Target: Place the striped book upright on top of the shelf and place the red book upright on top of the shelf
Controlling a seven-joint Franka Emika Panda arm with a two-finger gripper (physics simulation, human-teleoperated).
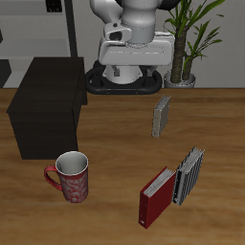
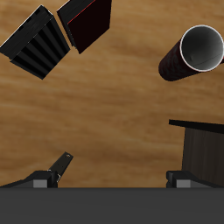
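So here's my view from up high: my pincer (image 2: pixel 112 179) hangs over bare wood, fingers (image 2: pixel 59 166) spread wide apart with nothing between them. Totally empty-handed.

The striped book (image 1: pixel 190 175) stands upright on the table (image 1: pixel 115 144) near the front edge, and the red book (image 1: pixel 157 197) stands right beside it, the two close enough that they look like they're touching at one end. In my wrist cam I get them from above: the striped book (image 2: pixel 38 44) shows its black-and-white top, and the red book (image 2: pixel 87 22) sits next to it, corner to corner.

The shelf (image 1: pixel 48 105) is the dark boxy cabinet on the other side of the table, farther back than the books. Its flat top is bare. I can see one dark corner of the shelf (image 2: pixel 199 144) in my own cam too, near one of my fingers.

Other stuff around: a red patterned mug (image 1: pixel 71 178) stands upright just in front of the shelf, near the table's front edge. From my cam the mug (image 2: pixel 197 51) is a dark tube with a pale rim. A small grey book (image 1: pixel 162 116) stands upright farther back, well apart from the other two books. There's a potted plant (image 1: pixel 194 38) off behind the table.
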